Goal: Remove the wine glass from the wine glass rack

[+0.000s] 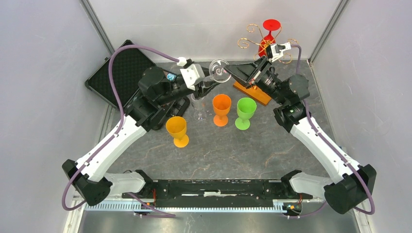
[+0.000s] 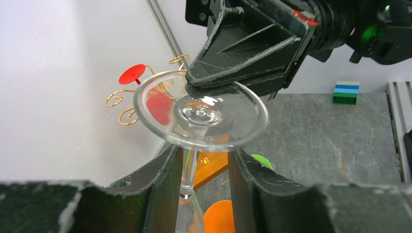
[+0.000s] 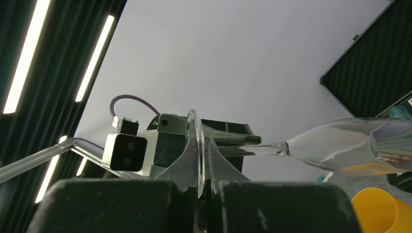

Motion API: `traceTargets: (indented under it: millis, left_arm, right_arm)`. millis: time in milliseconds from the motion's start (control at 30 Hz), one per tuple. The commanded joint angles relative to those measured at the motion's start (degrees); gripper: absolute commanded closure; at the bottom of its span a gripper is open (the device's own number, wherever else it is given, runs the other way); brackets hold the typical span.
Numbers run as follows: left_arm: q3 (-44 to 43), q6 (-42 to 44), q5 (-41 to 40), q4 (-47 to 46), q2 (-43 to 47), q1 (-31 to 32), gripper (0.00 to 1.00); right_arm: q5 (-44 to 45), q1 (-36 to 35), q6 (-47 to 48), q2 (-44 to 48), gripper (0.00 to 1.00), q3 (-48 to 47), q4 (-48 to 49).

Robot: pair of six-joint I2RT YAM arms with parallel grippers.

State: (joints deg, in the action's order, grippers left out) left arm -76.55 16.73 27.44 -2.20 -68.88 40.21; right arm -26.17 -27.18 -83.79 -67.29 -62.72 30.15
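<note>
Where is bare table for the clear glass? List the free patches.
Free: the table between the yellow glass, orange glass and green glass and the arm bases. Crowded: the far side, with the clear wine glass, wine glass rack and the black case.

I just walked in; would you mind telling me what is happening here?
The clear wine glass is off the wine glass rack and held in the air between the arms. The right gripper pinches the rim of its foot, while the left gripper has its fingers either side of the stem, apparently not closed. A red glass hangs on the rack.
</note>
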Motion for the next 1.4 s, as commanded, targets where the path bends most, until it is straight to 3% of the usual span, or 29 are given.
traceTargets:
  millis: [0,300,367,400,600,700,833,1000,1100,1200,1367]
  left_arm:
    - [-3.37,5.52,0.96,1.83,-2.25,-0.30,0.57]
    - [-4.15,4.64,1.31,1.85,-3.09,-0.39,0.79]
    - [-4.09,4.42,1.34,1.84,-2.89,-0.39,0.87]
    - [-3.96,4.29,1.26,1.84,-2.70,-0.39,0.96]
    - [-2.50,3.22,1.38,1.51,-1.38,-0.39,0.98]
    - [-1.15,1.85,1.30,0.00,-0.65,-0.38,0.98]
    - [0.64,-1.12,0.24,-2.68,0.28,-0.38,0.98]
    - [2.87,-6.62,-2.44,-5.56,1.79,-0.39,0.98]
    - [2.45,-12.73,-7.79,-6.59,2.20,-0.39,0.98]
    - [-0.06,-21.57,-13.79,-6.50,1.86,-0.34,0.98]
    - [-1.06,-30.31,-21.49,-9.33,3.52,-0.39,0.98]
  right_arm:
    - [-1.34,-0.68,-1.77,1.61,1.00,-0.11,5.44]
    - [-1.25,-1.03,-2.08,1.63,1.00,0.30,5.44]
    - [-1.10,-1.11,-2.25,1.42,1.00,0.46,5.67]
    - [-0.99,-1.05,-2.38,1.34,1.00,0.44,5.76]
    - [-0.07,-1.12,-2.78,1.03,0.98,0.91,6.66]
    - [0.62,-1.08,-2.72,0.90,0.84,1.09,6.82]
    - [2.07,-1.12,-2.03,0.75,0.57,1.86,6.85]
    - [4.57,-1.12,0.94,1.62,0.36,3.88,7.72]
    - [9.98,-1.12,5.56,4.88,0.21,9.21,13.08]
    - [18.53,-1.12,14.16,9.95,0.17,15.83,15.94]
    - [22.33,-1.46,24.23,16.69,0.15,20.89,10.43]
